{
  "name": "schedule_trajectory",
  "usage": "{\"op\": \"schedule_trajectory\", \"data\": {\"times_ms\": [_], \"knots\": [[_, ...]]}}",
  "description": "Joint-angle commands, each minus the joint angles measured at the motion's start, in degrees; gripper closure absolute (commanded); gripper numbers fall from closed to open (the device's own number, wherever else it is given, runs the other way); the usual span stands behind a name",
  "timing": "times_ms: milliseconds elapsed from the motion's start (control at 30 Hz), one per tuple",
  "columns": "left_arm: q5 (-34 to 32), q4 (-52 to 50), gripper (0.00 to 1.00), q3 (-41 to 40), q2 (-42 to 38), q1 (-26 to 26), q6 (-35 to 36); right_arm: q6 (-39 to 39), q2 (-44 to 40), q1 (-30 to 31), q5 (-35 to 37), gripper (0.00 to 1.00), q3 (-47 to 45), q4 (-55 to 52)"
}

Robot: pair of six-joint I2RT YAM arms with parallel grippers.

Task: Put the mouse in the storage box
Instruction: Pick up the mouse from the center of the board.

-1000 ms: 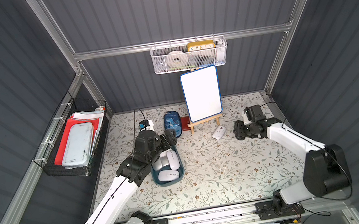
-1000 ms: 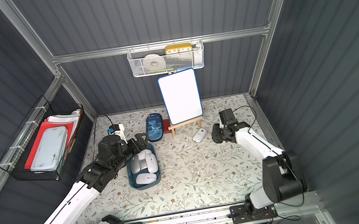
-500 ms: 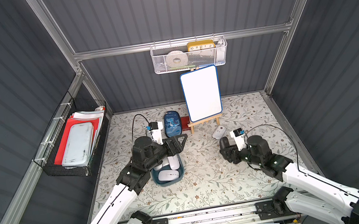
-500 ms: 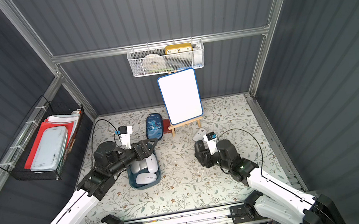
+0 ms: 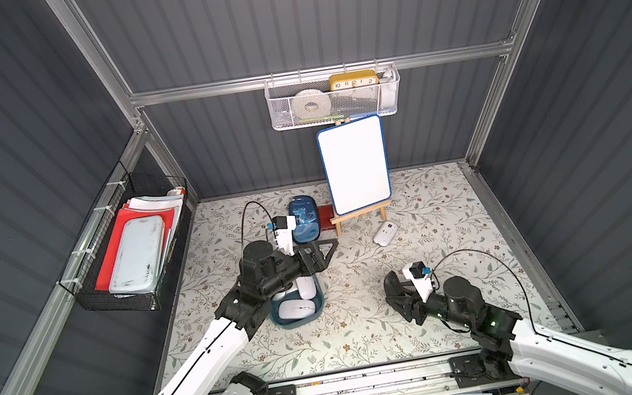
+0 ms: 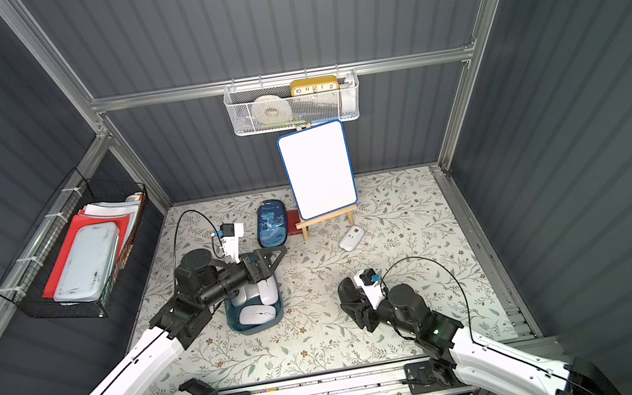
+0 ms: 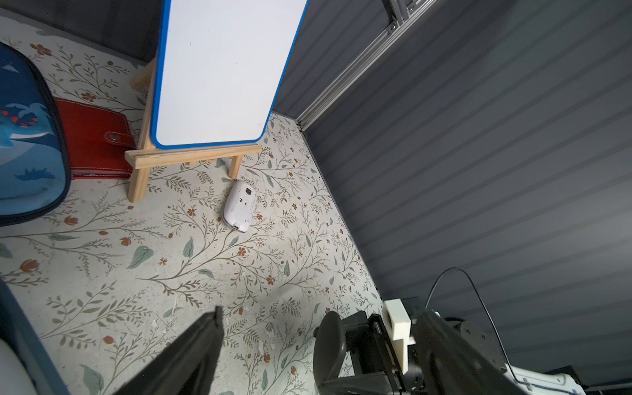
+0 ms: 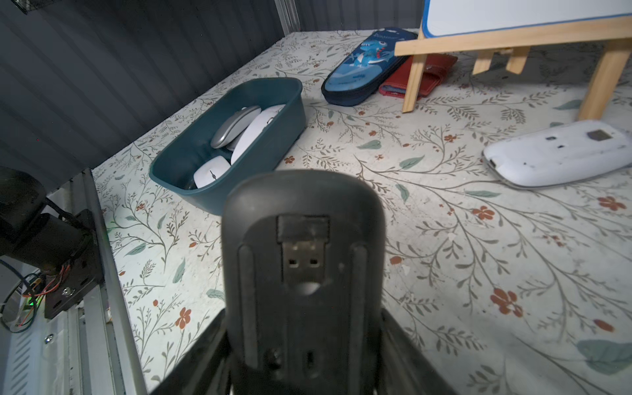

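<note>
1. Dark grey ribbed walls close around a floral-patterned table [image 5: 366, 326]. I read the clock on it as seen in a top view, with twelve at the back wall.
2. At about eight o'clock from the middle stands the shallow dark teal plastic storage box [image 5: 300, 321], rectangular with rounded corners. Four mice lie inside: a flat silver mouse [image 8: 236, 126], a long white mouse [image 8: 260, 131] leaning beside it, a small white mouse [image 8: 212, 172], and a fourth mostly hidden.
3. At about four o'clock, the right gripper [image 8: 304, 335] has its fingers closed on the sides of a black plastic mouse [image 8: 302, 260]. Its underside, with the receiver slot, faces the wrist camera. This black mouse is above the table, well apart from the storage box, which lies toward nine o'clock from it.
4. The left gripper [image 5: 320, 253] hovers past the twelve o'clock end of the storage box, with fingers spread wide and holding nothing.
5. A white oval upturned mouse [image 5: 384, 234] lies at about one o'clock, near a leg of the small wooden easel with a blue-framed whiteboard [image 5: 355, 165].
6. I judge the task partly done: four mice are stored and one is in hand. What is left is to carry the black mouse over the rim and release it. After that, the upturned mouse probably follows.
</note>
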Motion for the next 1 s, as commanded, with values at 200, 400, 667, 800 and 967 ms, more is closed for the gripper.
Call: {"op": "schedule_trajectory", "data": {"times_ms": [200, 400, 667, 800, 967], "knots": [[0.27, 10.30, 0.02, 3.70, 11.48, -10.07, -2.03, -1.88, 0.62, 0.55, -1.93, 0.62, -0.56, 3.56], [0.37, 12.20, 0.03, 6.68, 20.22, -13.28, -1.01, -1.80, 0.27, 0.59, -1.67, 0.62, -0.64, 3.43], [-1.59, 14.91, 0.11, 5.84, 28.21, -18.25, -3.01, -1.65, -0.84, 0.63, -0.80, 0.61, -1.00, 2.97], [-4.25, 15.97, 0.14, 5.44, 30.36, -22.34, -4.95, -1.56, -0.40, 0.59, -0.66, 0.61, -0.82, 3.10], [-8.85, 12.50, 0.19, 7.51, 32.19, -26.17, -6.43, -1.56, -0.35, 0.65, -0.54, 0.61, -0.82, 3.14]]}}
